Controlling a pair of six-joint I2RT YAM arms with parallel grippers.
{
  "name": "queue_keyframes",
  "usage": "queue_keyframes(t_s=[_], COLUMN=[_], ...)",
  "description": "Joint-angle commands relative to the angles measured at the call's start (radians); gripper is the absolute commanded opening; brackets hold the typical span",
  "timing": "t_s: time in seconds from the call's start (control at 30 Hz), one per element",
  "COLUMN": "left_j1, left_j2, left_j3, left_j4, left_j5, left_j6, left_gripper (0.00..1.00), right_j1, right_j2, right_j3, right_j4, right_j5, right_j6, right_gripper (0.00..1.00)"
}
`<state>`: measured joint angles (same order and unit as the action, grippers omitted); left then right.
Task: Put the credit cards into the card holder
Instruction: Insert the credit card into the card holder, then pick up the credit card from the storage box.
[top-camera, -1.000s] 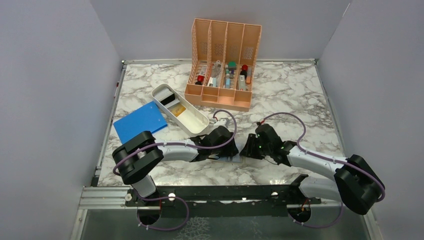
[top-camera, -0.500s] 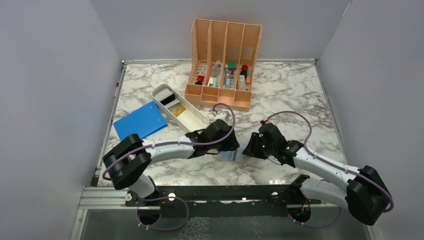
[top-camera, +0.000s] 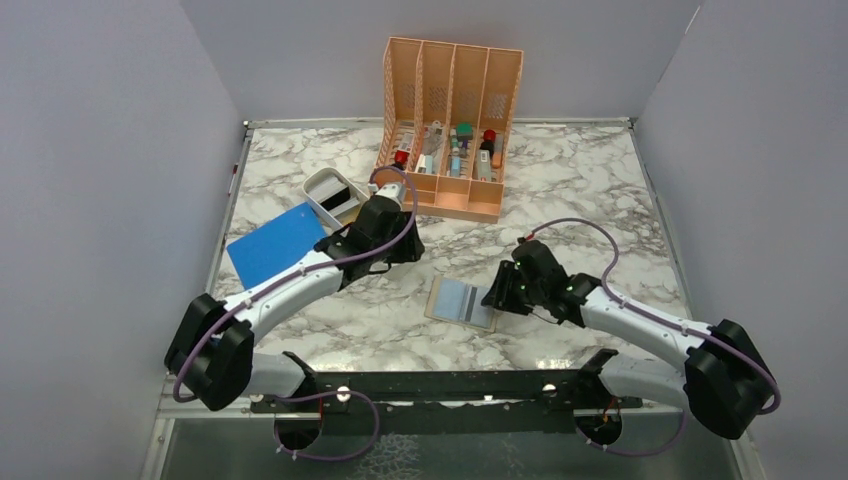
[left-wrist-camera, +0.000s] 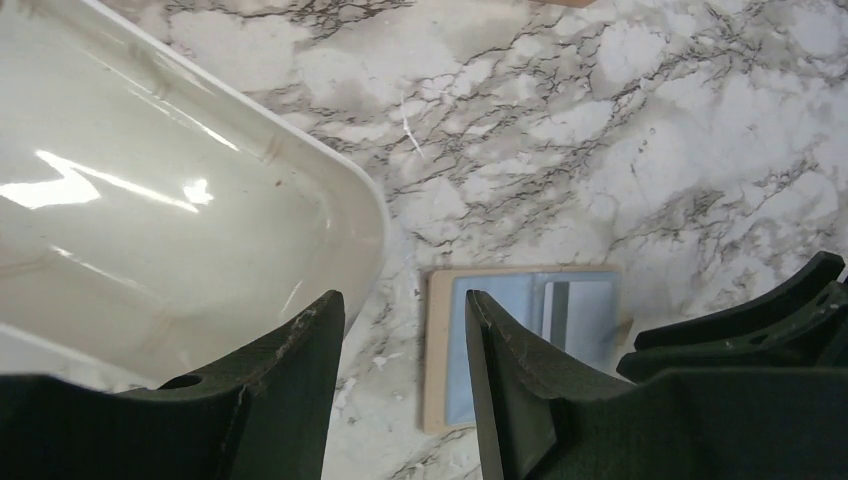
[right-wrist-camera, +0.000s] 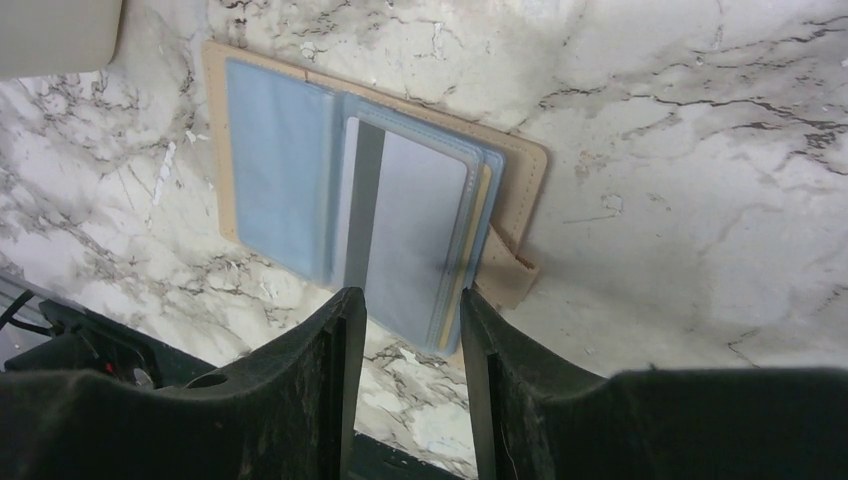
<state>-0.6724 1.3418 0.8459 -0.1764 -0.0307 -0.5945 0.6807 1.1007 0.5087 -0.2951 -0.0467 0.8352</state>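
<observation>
your left fingers (left-wrist-camera: 290, 400), parted, empty, swung to the far tray (top-camera: 318, 178) to fetch more; right fingers (right-wrist-camera: 300, 400) parted, empty, beside card holder (top-camera: 461, 301).

The left arm (top-camera: 290, 285) reaches forward and to the right from its base, stretched long, with the wrist turned down. The left gripper (left-wrist-camera: 402, 300) points downward, its two dark fingers (left-wrist-camera: 290, 370) clearly parted. The right arm (top-camera: 640, 325) runs low toward the left, forearm nearly level. The right gripper (right-wrist-camera: 410, 295) tilts downward, jaws a narrow gap apart. The two grippers are well apart.
</observation>
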Motion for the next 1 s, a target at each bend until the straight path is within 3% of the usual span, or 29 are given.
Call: queue_keyframes(t_s=[0.0, 0.23, 0.43, 0.63, 0.77, 0.97], left_j1=[0.055, 0.202, 0.270, 0.315, 0.316, 0.351], left_j2=[-0.098, -0.073, 0.067, 0.247, 0.270, 0.323], left_j3=[0.044, 0.142, 0.259, 0.375, 0.321, 0.255], left_j4=[-0.108, -0.196, -0.218, -0.243, -0.118, 0.055], left_j5=[0.022, -0.102, -0.161, -0.113, -0.146, -0.166], left_j6=[0.135, 0.326, 0.580, 0.886, 1.081, 1.172], left_gripper=[0.51, 0.49, 0.45, 0.59, 0.62, 0.64], right_j1=[0.006, 0.017, 0.017, 0.017, 0.017, 0.017], right_j2=[0.066, 0.177, 0.134, 0.114, 0.111, 0.114], right_j3=[0.057, 0.135, 0.152, 0.189, 0.221, 0.266], right_j4=[0.017, 0.061, 0.062, 0.028, 0.000, -0.028], right_j5=[-0.025, -0.060, -0.068, -0.083, -0.079, -0.049], right_j6=[0.018, -0.027, -0.083, -0.118, -0.134, -0.162], right_gripper=[0.45, 0.45, 0.45, 0.46, 0.46, 0.47])
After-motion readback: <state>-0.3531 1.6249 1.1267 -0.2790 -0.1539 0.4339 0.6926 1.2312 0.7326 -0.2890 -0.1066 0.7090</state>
